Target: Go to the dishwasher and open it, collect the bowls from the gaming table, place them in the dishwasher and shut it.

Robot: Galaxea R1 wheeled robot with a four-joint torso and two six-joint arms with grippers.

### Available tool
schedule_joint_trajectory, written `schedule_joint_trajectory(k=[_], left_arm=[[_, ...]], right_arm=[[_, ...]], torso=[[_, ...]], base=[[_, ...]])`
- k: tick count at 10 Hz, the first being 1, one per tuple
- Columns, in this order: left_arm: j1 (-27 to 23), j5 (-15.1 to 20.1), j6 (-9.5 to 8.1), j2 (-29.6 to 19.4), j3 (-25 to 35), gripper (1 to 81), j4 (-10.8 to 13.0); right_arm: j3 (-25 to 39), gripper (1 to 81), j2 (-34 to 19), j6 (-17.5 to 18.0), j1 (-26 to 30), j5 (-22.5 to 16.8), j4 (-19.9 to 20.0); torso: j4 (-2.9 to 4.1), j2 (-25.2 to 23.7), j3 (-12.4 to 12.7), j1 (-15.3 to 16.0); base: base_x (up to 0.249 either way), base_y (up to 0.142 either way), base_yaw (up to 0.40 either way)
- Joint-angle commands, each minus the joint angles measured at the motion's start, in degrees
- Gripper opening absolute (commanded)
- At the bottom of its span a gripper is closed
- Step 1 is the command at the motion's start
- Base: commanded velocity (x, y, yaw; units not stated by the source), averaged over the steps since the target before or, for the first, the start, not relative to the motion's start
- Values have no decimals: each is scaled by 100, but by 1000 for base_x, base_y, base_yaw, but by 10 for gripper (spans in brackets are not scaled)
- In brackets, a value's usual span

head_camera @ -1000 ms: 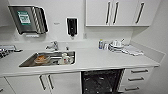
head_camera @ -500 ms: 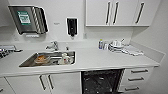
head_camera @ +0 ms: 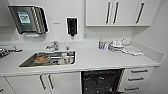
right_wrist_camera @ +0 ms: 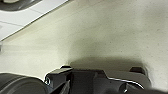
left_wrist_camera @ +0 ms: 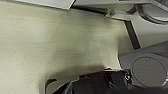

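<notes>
The dishwasher [head_camera: 101, 81] sits under the white counter, right of the sink cabinet. Its dark interior with wire racks is exposed, so its front stands open. The gaming table and its bowls are out of view. In the left wrist view the dark body of my left gripper [left_wrist_camera: 97, 82] hangs over pale floor. The right wrist view has the dark body of my right gripper [right_wrist_camera: 100, 80] above the same pale floor. I see nothing held in either one.
A steel sink [head_camera: 27, 62] holds several dishes, with a tap [head_camera: 53, 45] behind it. Stacked crockery [head_camera: 116, 45] and a cloth lie on the counter [head_camera: 100, 58] at the right. White drawers [head_camera: 138, 78] stand right of the dishwasher; wall cabinets [head_camera: 112, 12] hang above.
</notes>
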Motion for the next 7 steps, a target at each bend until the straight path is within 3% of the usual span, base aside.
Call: schedule_joint_trajectory(k=[1, 7], left_arm=[[-144, 134, -10, -200, -53, 811, -15], [595, 90, -19, 951, -1582, 811, 2]], right_arm=[[575, 811, -492, -414, 200, -172, -90], [-146, 811, 9, -414, -530, -13, -117]], torso=[[0, 549, -2, -354], [0, 1729, 0, -1110]], base=[[0, 0, 0], [0, 0, 0]])
